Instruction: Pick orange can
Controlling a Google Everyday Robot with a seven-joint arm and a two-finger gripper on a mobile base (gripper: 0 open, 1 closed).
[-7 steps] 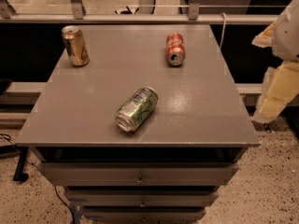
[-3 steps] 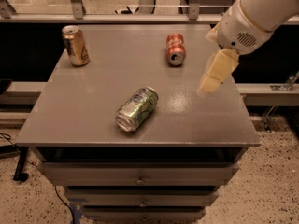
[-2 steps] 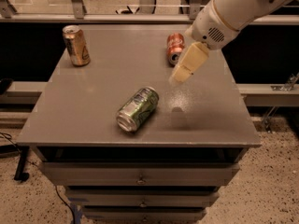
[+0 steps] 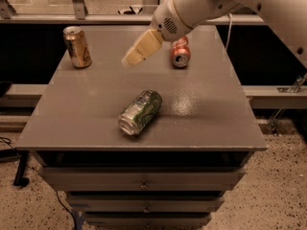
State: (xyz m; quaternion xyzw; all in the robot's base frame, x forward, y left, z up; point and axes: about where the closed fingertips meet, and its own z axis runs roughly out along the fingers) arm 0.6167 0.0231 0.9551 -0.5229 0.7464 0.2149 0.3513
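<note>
The orange can (image 4: pixel 77 47) stands upright at the far left corner of the grey table (image 4: pixel 201 114). It is golden-amber with a silver top and a dark triangular logo. My gripper (image 4: pixel 130 59) hangs above the table's far middle, to the right of the orange can and apart from it, on a white arm coming in from the upper right. It holds nothing.
A green-and-silver can (image 4: pixel 140 112) lies on its side near the table's middle. A red can (image 4: pixel 180 51) lies on its side at the far right, partly behind my arm. Drawers sit under the tabletop. A rail runs behind the table.
My arm has swung in from the right edge and moved leftward across the table, now past the red can and closer to the orange can. The cans have not moved.
</note>
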